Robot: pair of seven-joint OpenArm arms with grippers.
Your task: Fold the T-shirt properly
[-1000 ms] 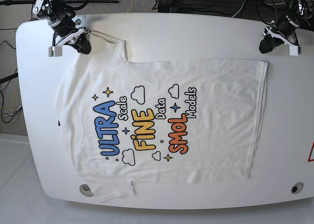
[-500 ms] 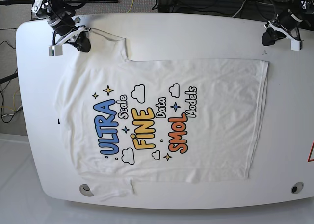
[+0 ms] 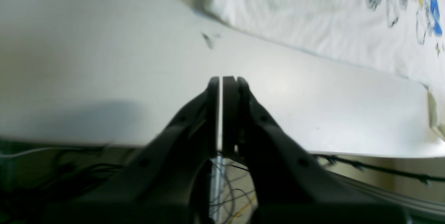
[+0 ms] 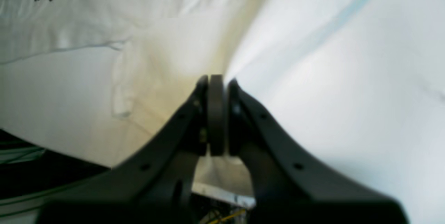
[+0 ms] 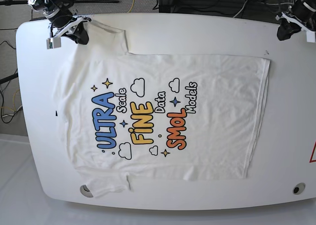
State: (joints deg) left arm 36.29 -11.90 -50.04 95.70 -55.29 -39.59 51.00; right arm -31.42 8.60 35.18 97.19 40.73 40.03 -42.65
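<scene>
The white T-shirt (image 5: 163, 116) lies flat and print side up on the white table (image 5: 207, 32), collar to the left and hem to the right. My right gripper (image 5: 82, 35), at the far left, is shut on the shirt's far sleeve (image 5: 106, 32) and holds it taut. In the right wrist view the shut gripper (image 4: 216, 78) has cloth (image 4: 167, 60) running up into it. My left gripper (image 5: 286, 33) is shut and empty at the far right corner, apart from the hem. In the left wrist view this gripper (image 3: 221, 79) hovers over bare table, with the shirt (image 3: 313, 15) beyond.
The table's near edge has a round hole at the left (image 5: 86, 190), partly under the near sleeve, and one at the right (image 5: 298, 188). A red triangle mark (image 5: 313, 153) shows at the right edge. Cables and stands lie behind the far edge.
My right gripper has moved towards the far edge, dragging the sleeve and the whole shirt with it. My left gripper has moved right and back, away from the hem.
</scene>
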